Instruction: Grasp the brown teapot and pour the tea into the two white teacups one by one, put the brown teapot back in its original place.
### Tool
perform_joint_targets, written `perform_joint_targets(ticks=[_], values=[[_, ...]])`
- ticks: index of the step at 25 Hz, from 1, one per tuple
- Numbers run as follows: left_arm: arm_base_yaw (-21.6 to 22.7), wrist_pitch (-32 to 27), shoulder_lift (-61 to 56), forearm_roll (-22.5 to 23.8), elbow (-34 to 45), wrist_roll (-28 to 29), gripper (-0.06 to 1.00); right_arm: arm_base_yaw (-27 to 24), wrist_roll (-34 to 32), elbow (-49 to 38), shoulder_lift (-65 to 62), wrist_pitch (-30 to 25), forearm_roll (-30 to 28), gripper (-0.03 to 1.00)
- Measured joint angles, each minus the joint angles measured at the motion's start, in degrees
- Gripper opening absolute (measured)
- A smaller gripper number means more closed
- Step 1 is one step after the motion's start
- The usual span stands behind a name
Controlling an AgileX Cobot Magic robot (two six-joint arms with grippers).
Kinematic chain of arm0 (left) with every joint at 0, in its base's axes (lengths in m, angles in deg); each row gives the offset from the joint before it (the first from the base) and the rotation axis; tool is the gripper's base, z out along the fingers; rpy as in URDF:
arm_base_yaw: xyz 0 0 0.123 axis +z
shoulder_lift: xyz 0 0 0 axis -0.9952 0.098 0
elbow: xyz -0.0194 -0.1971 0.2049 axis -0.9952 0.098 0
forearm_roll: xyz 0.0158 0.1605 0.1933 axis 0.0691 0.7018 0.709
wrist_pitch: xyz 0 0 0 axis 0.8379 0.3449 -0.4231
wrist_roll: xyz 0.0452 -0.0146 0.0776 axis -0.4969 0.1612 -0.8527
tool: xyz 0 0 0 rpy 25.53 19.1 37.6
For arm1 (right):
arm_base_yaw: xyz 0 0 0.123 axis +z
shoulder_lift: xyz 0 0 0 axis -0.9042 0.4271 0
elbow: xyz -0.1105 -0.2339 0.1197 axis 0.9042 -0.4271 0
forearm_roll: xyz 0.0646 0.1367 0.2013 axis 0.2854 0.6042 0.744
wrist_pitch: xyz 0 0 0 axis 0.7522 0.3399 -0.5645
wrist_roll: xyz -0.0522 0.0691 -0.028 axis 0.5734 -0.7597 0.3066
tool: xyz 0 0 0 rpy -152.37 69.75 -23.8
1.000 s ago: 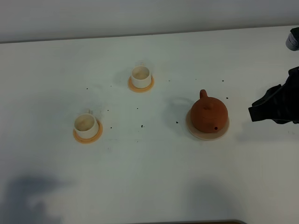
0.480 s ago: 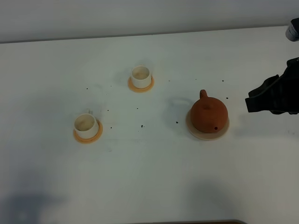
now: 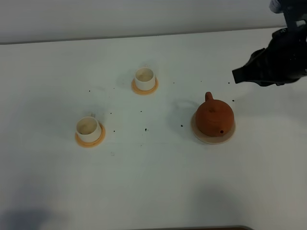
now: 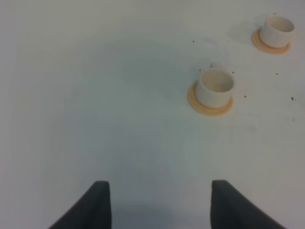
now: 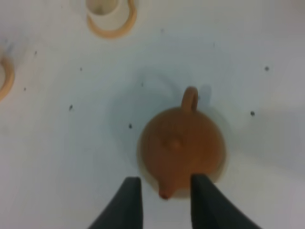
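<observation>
The brown teapot sits upright on its pale beige disc, right of centre, handle toward the far side. One white teacup stands on an orange coaster at the back. The other white teacup stands on its coaster at the left. My right gripper hangs in the air behind and to the right of the teapot. In the right wrist view its fingers stand apart and empty, with the teapot below them. My left gripper is open over bare table, short of the nearer teacup.
Small dark specks dot the white table between the cups and the teapot. The table's far edge meets a grey wall. A dark strip shows at the near edge.
My right arm has risen and swung toward the far side and leftward, from beside the teapot to behind it. Teapot and cups have not moved.
</observation>
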Motion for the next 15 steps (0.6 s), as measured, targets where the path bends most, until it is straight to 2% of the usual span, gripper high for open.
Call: perform_joint_targets(ticks=[4, 11, 15], values=[[0.00, 0.00, 0.00, 0.00, 0.00, 0.00, 0.47, 0.00, 0.06, 7.15, 6.83, -3.35, -0.02, 0.24], [0.00, 0.00, 0.00, 0.00, 0.00, 0.00, 0.47, 0.00, -2.09, 21.28, 20.49, -13.95, -0.26, 0.24], [0.00, 0.00, 0.00, 0.00, 0.00, 0.00, 0.47, 0.00, -2.71, 26.59, 27.03, -16.25, -1.17, 0.26]])
